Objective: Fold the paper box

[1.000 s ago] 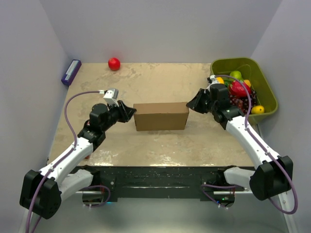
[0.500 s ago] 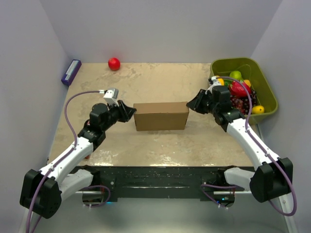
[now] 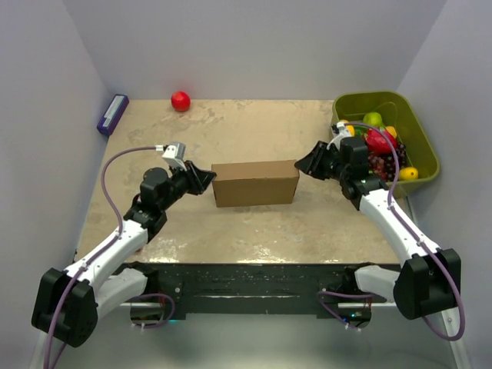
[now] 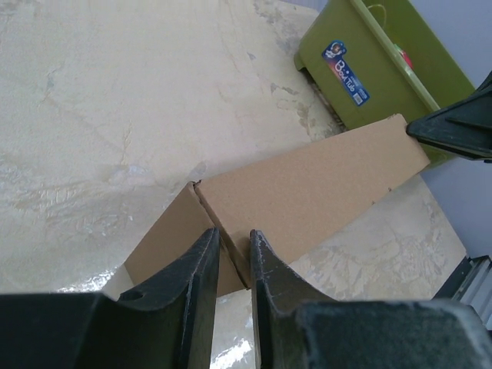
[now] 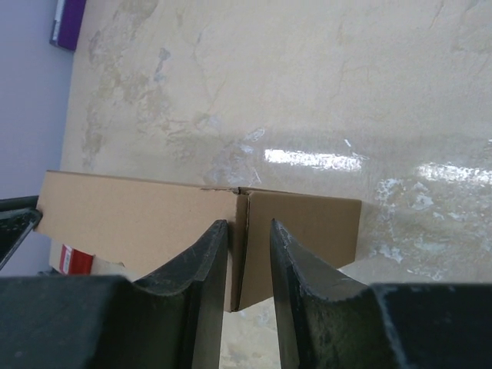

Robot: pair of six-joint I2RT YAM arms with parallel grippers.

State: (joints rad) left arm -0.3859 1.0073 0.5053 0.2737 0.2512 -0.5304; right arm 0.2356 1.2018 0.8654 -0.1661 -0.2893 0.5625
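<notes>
The paper box (image 3: 255, 183) is a closed brown cardboard rectangle lying in the middle of the table. My left gripper (image 3: 206, 178) is at its left end, jaws a narrow gap apart. In the left wrist view the fingertips (image 4: 209, 238) straddle the box's near corner edge (image 4: 223, 231) without clearly clamping it. My right gripper (image 3: 303, 164) is at the box's right end, jaws slightly apart. In the right wrist view its fingertips (image 5: 220, 234) frame the box's corner seam (image 5: 244, 231). The box (image 5: 138, 219) rests flat on the table.
A green bin (image 3: 419, 138) full of toy fruit stands at the right, just behind my right arm; it also shows in the left wrist view (image 4: 369, 61). A red ball (image 3: 181, 101) and a purple box (image 3: 112, 113) lie at the back left.
Both grippers have shifted only slightly at the box's ends. The box has stayed in place.
</notes>
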